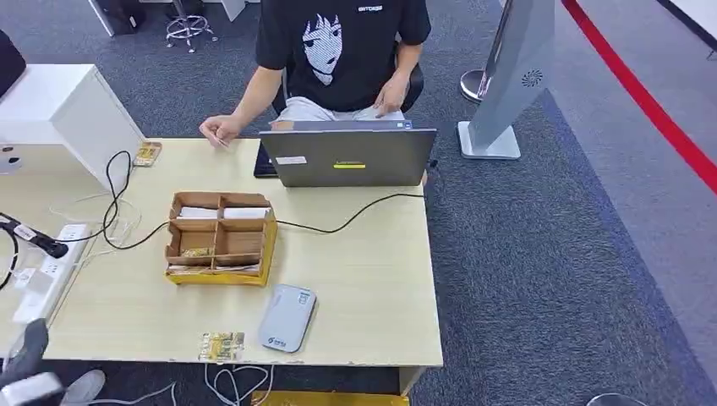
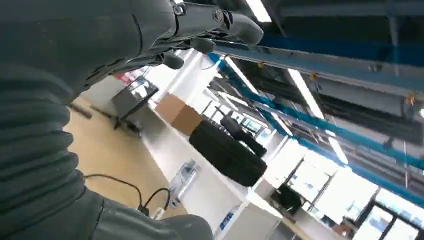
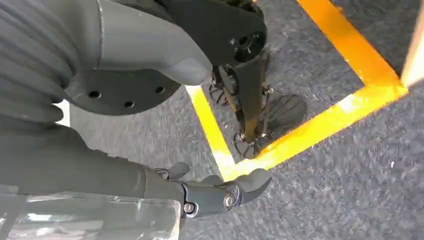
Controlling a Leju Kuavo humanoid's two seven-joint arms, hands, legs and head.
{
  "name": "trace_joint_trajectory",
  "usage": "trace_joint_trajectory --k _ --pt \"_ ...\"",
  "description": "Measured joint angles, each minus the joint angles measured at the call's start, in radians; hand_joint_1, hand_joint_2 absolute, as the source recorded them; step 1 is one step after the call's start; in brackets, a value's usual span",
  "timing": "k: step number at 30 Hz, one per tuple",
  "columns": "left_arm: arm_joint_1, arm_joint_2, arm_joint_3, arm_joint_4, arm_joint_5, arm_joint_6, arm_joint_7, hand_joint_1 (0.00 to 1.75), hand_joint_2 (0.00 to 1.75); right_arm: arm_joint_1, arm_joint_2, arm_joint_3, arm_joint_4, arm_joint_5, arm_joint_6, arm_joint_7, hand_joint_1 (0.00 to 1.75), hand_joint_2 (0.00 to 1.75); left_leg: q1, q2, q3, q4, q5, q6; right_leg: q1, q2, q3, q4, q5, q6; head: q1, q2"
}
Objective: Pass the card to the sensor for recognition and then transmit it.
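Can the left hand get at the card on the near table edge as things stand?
Probably yes. The card lies flat and alone at the near edge of the table, beside the grey sensor, with nothing on top. The left hand is raised near the table's near left corner, holding nothing.

From the head view I get even, soft overhead light on the desk (image 1: 372, 279), with only faint shadows and no glare. My left wrist view is blown out around the ceiling light strips (image 2: 305, 90) and bright windows (image 2: 350, 200), leaving the left robot hand (image 2: 200, 30) dark. The right wrist view is dimmer and motion-blurred across the carpet (image 3: 350, 175).
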Motion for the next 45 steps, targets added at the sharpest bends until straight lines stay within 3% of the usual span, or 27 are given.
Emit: trace_joint_trajectory --k 1,4,6,11,15,20,29,36,37,45 --pt "-0.068 0.072 -0.027 0.062 -0.071 -0.011 0.057 0.00 1.75 -0.004 0.000 0.010 0.000 0.016 0.006 0.000 0.00 1.75 0.000 -0.001 0.000 0.000 0.001 -0.001 0.000 0.000 0.000 0.001 0.001 -0.001 0.001 0.000" --pt "-0.291 0.216 -0.110 0.263 -0.224 -0.054 0.170 0.00 1.75 -0.015 -0.002 0.036 0.000 0.056 0.014 0.011 0.00 1.75 0.001 0.000 -0.001 0.000 0.005 -0.003 0.001 0.000 -0.003 0.002 0.004 -0.005 -0.001 0.000" --pt "-0.447 0.305 -0.187 0.459 -0.329 -0.075 0.228 0.00 1.75 -0.017 -0.004 0.054 0.000 0.082 0.018 0.015 0.00 1.75 0.001 0.000 -0.003 0.000 0.008 -0.004 0.001 0.001 -0.004 0.003 0.007 -0.005 0.000 0.000" --pt "-0.770 0.409 -0.377 0.847 -0.523 -0.092 0.290 0.00 1.75 -0.018 -0.005 0.082 0.001 0.120 0.019 0.029 0.00 1.75 0.001 0.009 -0.006 0.000 0.009 -0.003 0.001 0.010 -0.009 0.003 0.012 -0.004 0.000 0.000" --pt "-0.931 0.437 -0.507 1.055 -0.590 -0.100 0.306 0.00 1.75 -0.018 -0.005 0.092 0.001 0.134 0.020 0.029 0.00 1.75 0.000 0.013 -0.007 0.000 0.008 -0.003 0.000 0.014 -0.010 0.003 0.013 -0.004 -0.001 0.000" --pt "-1.016 0.449 -0.579 1.185 -0.599 -0.099 0.308 0.00 1.75 -0.017 -0.006 0.104 0.002 0.136 0.020 0.029 0.00 1.75 0.000 0.013 -0.009 0.000 0.008 -0.003 0.000 0.015 -0.012 0.003 0.012 -0.004 -0.001 0.000" --pt "-1.085 0.432 -0.659 1.248 -0.603 -0.029 0.297 0.00 1.75 -0.016 -0.006 0.106 0.002 0.137 0.013 0.029 0.00 1.75 0.000 0.013 -0.009 0.000 0.008 -0.003 0.000 0.014 -0.012 0.003 0.012 -0.004 -0.001 0.000" --pt "-1.099 0.425 -0.692 1.248 -0.586 -0.026 0.300 0.00 1.75 -0.016 -0.006 0.106 0.002 0.139 0.010 0.029 0.00 1.75 0.000 0.012 -0.009 0.000 0.008 -0.003 0.000 0.013 -0.012 0.003 0.012 -0.004 -0.001 0.000" --pt "-1.100 0.424 -0.693 1.248 -0.586 -0.026 0.300 1.75 1.75 -0.016 -0.006 0.106 0.002 0.139 0.010 0.029 0.00 1.75 0.000 0.012 -0.009 0.000 0.008 -0.003 0.000 0.013 -0.012 0.003 0.012 -0.004 -0.001 0.000" --pt "-1.101 0.423 -0.707 1.248 -0.543 -0.034 0.297 1.75 1.75 -0.016 -0.006 0.106 0.002 0.146 0.010 0.027 0.00 1.75 0.000 0.011 -0.009 0.000 0.008 -0.003 0.000 0.012 -0.012 0.003 0.012 -0.004 -0.001 0.000"
